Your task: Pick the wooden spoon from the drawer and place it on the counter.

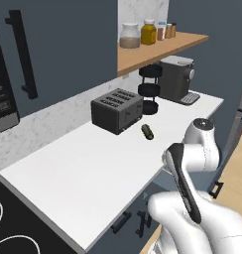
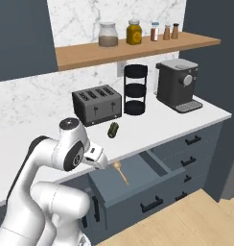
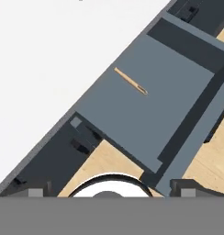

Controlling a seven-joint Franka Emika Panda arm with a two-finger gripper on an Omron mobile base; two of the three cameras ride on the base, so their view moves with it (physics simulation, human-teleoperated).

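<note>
Looking from the left base view, the white counter (image 1: 88,168) carries a toaster (image 1: 117,110) near its back edge. In the right base view, the drawer (image 2: 138,185) stands pulled out, the wooden spoon (image 2: 121,171) lying near the middle of its back edge. In the hand view, the gripper (image 3: 111,192) hangs above the drawer, fingers wide apart, empty.

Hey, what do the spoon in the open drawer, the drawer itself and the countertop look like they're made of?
The wooden spoon looks like pale, unvarnished wood, going by its matte tan colour. The drawer appears to be painted wood or laminate: flat slate-blue, no grain, with a black bar handle, probably metal. The counter is smooth plain white, possibly laminate or solid surface; the render leaves that open.
</note>
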